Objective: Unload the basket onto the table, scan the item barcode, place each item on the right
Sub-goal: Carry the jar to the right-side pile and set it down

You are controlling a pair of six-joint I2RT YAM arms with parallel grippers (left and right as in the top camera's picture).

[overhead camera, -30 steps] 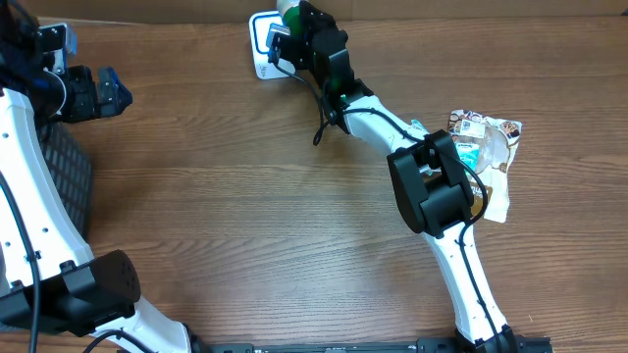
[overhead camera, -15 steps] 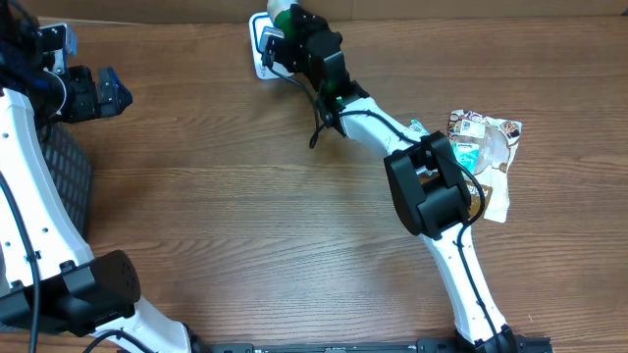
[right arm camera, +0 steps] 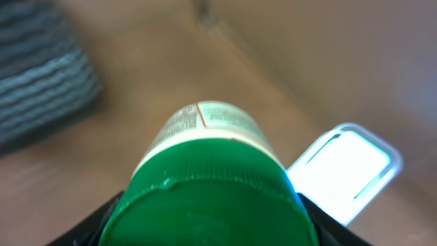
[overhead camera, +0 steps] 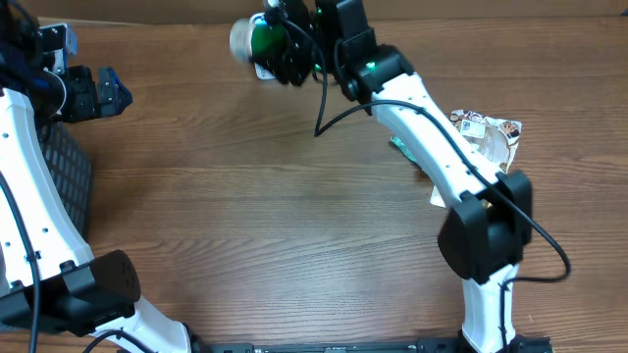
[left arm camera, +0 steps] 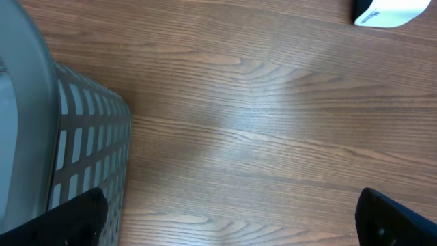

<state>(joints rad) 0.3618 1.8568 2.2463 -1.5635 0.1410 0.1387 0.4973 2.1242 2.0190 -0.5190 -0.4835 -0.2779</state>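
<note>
Left side: the basket [overhead camera: 67, 186] and the left gripper [left arm camera: 232, 222] are well away from the action. Its jaws are wide apart and empty, so leave it parked.

Centre-top: the bottle [overhead camera: 250, 39] is held in the air at the far edge of the table [overhead camera: 245, 216], lying roughly level, high up and partly covering the scanner [right arm camera: 345, 167] in the overhead view. The right gripper [overhead camera: 282, 46] is clamped on its green cap end.

Step in hand, as I read it: carry the bottle away from the scanner to set it down.
- I can't see a barcode in any view. The wrist cam shows only fine print and a thin red line on the top of the label, so the code is probably on a hidden side.
- The grip is on the cap only, so the body hangs out unsupported. Avoid quick moves, or it may pivot or slip.
- Keep the cable [overhead camera: 329, 108] and elbow clear of the packets [overhead camera: 488, 135] on the right.

Bottle look, left to right in the overhead: a pale grey-white base end, a white printed label on a round body, then a wide ribbed green cap in the jaws. It looks like rigid plastic. I can't tell the contents.
</note>
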